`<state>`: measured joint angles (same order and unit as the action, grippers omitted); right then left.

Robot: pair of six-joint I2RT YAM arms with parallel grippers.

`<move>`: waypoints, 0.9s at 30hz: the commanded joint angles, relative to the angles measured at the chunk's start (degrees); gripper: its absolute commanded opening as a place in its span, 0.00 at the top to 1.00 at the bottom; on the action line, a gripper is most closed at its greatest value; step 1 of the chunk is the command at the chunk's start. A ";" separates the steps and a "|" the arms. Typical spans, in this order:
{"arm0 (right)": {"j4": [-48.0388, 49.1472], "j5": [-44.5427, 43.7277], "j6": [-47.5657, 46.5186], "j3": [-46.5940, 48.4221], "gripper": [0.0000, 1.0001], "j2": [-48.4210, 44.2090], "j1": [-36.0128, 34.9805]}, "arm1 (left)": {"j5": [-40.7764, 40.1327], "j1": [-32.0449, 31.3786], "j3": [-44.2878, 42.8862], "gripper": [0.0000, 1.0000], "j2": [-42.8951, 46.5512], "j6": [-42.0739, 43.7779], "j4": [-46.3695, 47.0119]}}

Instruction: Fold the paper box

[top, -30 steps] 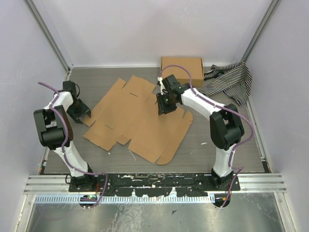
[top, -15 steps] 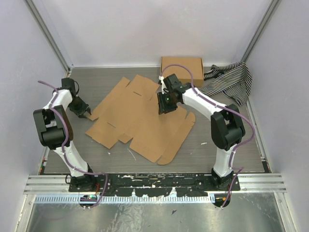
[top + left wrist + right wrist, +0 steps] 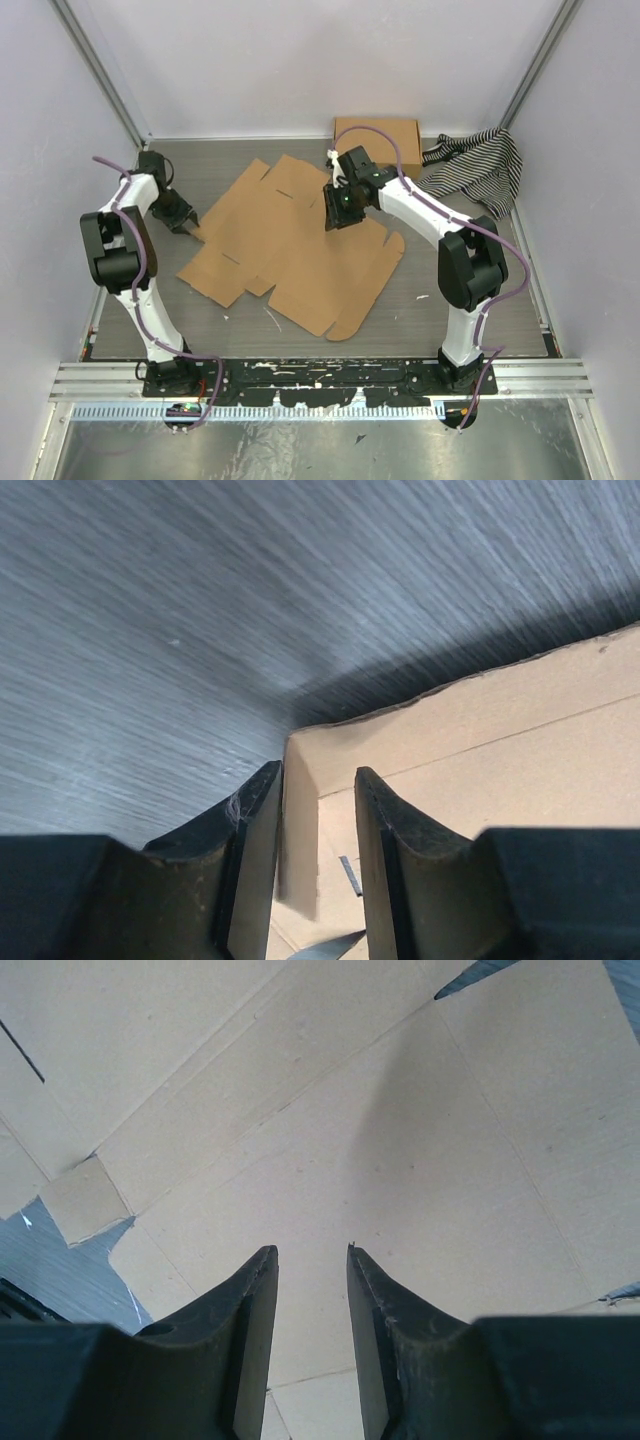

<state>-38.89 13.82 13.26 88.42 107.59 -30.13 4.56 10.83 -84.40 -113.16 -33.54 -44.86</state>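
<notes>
The paper box [image 3: 290, 245] lies as a flat brown die-cut sheet in the middle of the table. My left gripper [image 3: 186, 220] is at the sheet's left corner. In the left wrist view the left gripper [image 3: 318, 770] is open, and a raised corner flap [image 3: 300, 825] of the sheet [image 3: 520, 750] stands between the fingers, close to the left one, not pinched. My right gripper [image 3: 336, 216] hovers over the sheet's far middle. In the right wrist view the right gripper [image 3: 310, 1250] is open and empty above the flat cardboard [image 3: 330, 1110].
A fully formed brown cardboard box [image 3: 378, 135] stands at the back, just behind the right arm. A black-and-white striped cloth [image 3: 475, 165] lies at the back right. Aluminium frame posts and white walls enclose the table.
My left gripper has moved farther back and right, up to the sheet's left corner. The sheet has shifted slightly. My right gripper has moved a little toward the back.
</notes>
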 commanded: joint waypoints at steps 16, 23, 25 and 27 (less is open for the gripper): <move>-3.89 3.07 -6.48 27.61 0.40 11.20 1.18 | 3.71 -2.96 -7.23 1.00 1.11 17.53 -12.51; 0.20 10.72 -8.06 38.11 0.33 21.28 3.40 | 5.21 -3.01 -7.37 1.00 1.77 21.49 -20.00; 2.79 11.18 -6.60 39.06 0.30 23.81 3.89 | 5.07 -3.01 -7.03 1.00 1.46 21.09 -19.95; 4.08 10.77 -5.17 40.87 0.28 26.39 4.02 | 5.35 -3.28 -7.97 1.00 -0.21 20.03 -20.32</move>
<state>-39.81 21.96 6.46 124.84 130.69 -26.83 8.38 8.01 -91.20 -114.02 -14.63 -61.91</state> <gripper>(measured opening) 0.701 0.011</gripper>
